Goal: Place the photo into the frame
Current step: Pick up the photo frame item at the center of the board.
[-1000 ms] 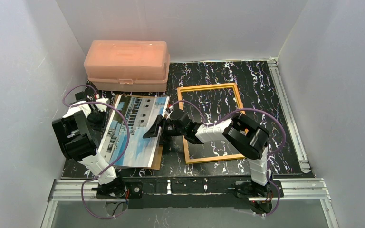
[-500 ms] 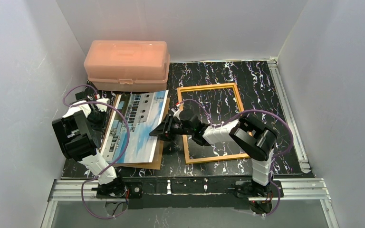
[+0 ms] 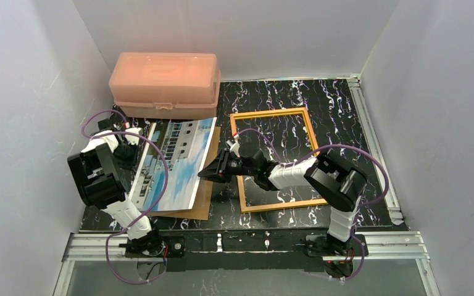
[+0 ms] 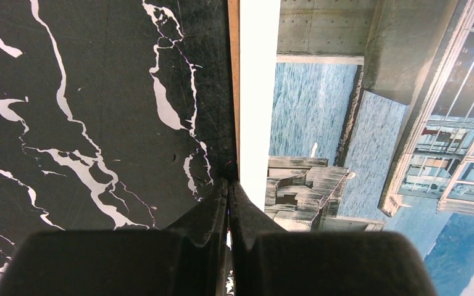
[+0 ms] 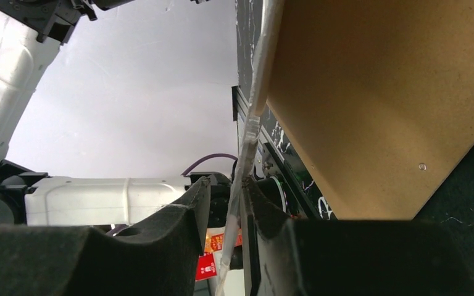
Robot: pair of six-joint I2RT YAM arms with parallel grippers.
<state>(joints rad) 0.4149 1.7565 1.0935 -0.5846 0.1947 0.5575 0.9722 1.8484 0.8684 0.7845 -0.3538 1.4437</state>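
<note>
- The photo (image 3: 171, 161) is held to the left of the frame (image 3: 270, 113), wholly outside it. It is partly raised off a brown backing board (image 3: 205, 205) that lies on the bench (image 3: 345, 123).
- The jaws of the left gripper (image 4: 228, 185) are closed together on nothing, just beside the photo's white border, at the edge farthest from the frame.
- The jaws of the right gripper (image 5: 234, 191) straddle the edge nearest the frame, and the sheet is seen edge-on between them. A narrow gap remains on one side, so it cannot be told how firmly the paper is pinched.
- The step in hand is judged to be lifting and shifting the photo with the right gripper alone before the carry towards the frame.
- The right-hand pinch should be made firm before the carry begins, with only the border taken so that the print is not creased.
- Once the left gripper has hold too, both arms should be moved together, with the sheet kept lightly taut rather than stretched, since thin paper is likely to sag or tear.
- The sheet should be brought level over the frame's opening and squared to its corners before it is lowered.
- The frame's left rail is partly covered by the right arm in the top view, and no inner ledge can be made out.
- Most of the backing board is hidden under the photo.
- How high the photo's edge away from the frame stands above the board cannot be judged.
</note>
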